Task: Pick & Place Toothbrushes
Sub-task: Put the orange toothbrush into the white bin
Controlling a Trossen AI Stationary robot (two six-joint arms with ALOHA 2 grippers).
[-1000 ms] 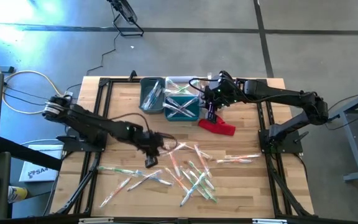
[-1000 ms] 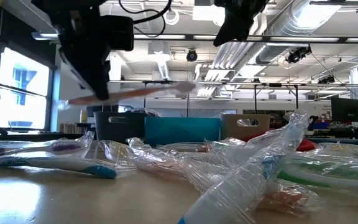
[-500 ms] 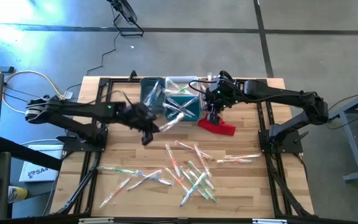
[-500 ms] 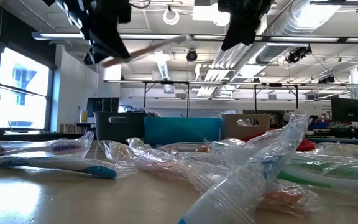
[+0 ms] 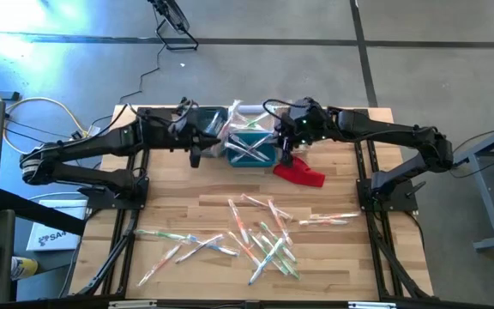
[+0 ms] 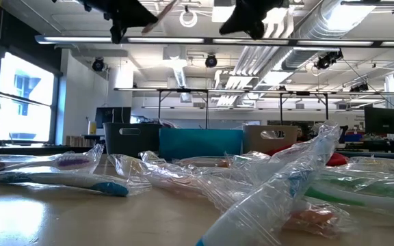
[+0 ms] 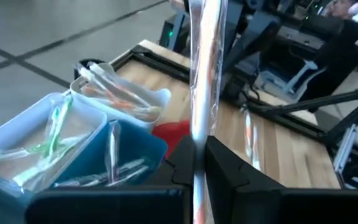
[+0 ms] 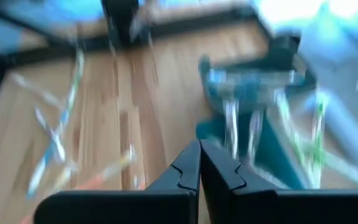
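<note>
Many wrapped toothbrushes (image 5: 260, 236) lie loose on the wooden table, and more lie in the teal bin (image 5: 251, 150) and the white bin (image 5: 249, 116). My left gripper (image 5: 211, 142) hangs over the grey bin (image 5: 204, 120), shut on one toothbrush (image 7: 201, 74) with an orange handle. That toothbrush also shows at the top of the low view (image 6: 159, 14). My right gripper (image 5: 286, 153) is shut with nothing in it. It hangs above the far end of the red cloth (image 5: 300, 174), beside the teal bin. My left gripper pinches the wrapped toothbrush between its two fingers, on the wrapper part way along the handle (image 7: 196, 146). The fingers come nearly level from the table's left. The toothbrush is lifted clear and slants up past the fingertips; a short end (image 7: 194, 202) reaches back between them.
The four bins stand together at the table's far middle, with the red cloth to their right. Loose toothbrushes cover the near middle and near left (image 5: 178, 245). Black frame rails (image 5: 140, 172) run along both sides of the table.
My left gripper has risen from low over the table's middle and swung toward the far edge, to above the grey bin. It has tipped from pointing steeply down to nearly level. The toothbrush stayed in its hold and now slants upward.
</note>
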